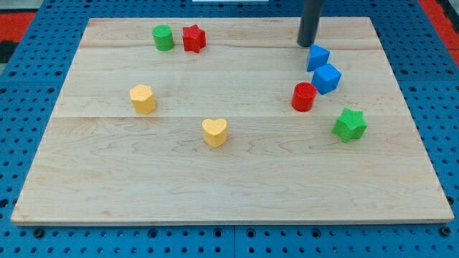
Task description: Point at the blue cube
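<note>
The blue cube (327,78) sits on the wooden board at the view's right, touching a second blue block (318,56) just above and to its left. My tip (307,44) is at the view's top right, right beside the upper left edge of that second blue block, and about one block's length above and left of the blue cube. A red cylinder (304,96) stands close to the lower left of the blue cube.
A green star (349,125) lies below and right of the blue cube. A green cylinder (163,37) and a red star (193,38) are at the top left. A yellow block (143,99) and a yellow heart (214,132) lie left of the middle.
</note>
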Motion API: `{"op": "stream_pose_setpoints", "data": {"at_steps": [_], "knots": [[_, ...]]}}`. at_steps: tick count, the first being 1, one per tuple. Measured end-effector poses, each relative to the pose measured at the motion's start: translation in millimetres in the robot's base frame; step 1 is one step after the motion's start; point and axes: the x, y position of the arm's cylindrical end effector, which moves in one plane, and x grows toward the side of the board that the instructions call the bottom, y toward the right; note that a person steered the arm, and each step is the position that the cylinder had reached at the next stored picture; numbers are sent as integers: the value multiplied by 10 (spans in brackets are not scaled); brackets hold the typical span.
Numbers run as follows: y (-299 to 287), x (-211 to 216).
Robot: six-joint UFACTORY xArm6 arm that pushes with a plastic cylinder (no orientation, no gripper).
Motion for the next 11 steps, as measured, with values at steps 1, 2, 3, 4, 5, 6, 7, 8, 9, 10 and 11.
{"op": "stream_pose_setpoints", "data": {"at_steps": [1, 2, 3, 4, 5, 6, 7, 8, 9, 10, 11], "knots": [[272, 12], [563, 153], [749, 407], [751, 816], [751, 1021], [751, 986], [671, 981], [616, 981], [583, 966], [581, 856], [503, 668]]}}
